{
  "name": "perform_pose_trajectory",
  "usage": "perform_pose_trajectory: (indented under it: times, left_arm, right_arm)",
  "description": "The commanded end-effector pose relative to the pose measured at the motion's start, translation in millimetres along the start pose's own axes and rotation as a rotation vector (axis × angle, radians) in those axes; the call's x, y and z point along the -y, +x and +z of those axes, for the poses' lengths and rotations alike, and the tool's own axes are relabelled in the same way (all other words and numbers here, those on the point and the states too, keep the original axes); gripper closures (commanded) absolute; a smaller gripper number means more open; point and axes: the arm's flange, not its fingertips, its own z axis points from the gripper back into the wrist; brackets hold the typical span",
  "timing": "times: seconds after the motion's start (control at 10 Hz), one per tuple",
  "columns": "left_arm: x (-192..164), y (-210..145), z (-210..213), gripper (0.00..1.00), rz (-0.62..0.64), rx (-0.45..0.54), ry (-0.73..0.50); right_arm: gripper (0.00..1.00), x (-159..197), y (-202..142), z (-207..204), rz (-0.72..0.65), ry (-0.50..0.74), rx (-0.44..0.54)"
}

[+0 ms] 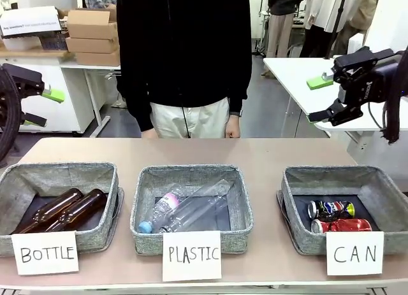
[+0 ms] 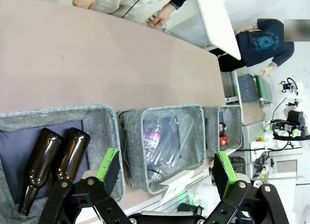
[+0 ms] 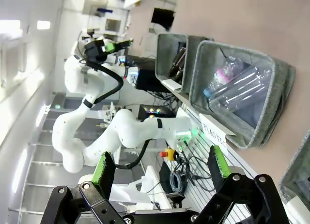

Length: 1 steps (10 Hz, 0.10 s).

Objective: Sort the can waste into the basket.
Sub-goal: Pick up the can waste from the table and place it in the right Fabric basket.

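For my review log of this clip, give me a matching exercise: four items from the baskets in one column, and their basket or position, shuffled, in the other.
Items:
1. red can
2. blue and silver can
3. brown glass bottles
4. clear plastic bottles

Places:
A. basket signed PLASTIC
B. basket signed CAN, at the front
C. basket signed BOTTLE
D. basket signed CAN, behind the other can

Pairs: 1-B, 2-D, 3-C, 4-A
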Motion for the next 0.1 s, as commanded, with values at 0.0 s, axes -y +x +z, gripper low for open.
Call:
perform_pose_trajectory:
  times: [0.0]
  left_arm:
    - [-0.4,0.6,2.3,0.00,-0.005,0.000,0.010]
  right_arm:
    - [0.00,-0.8,1.6,1.5,0.028,-0.007,0.005]
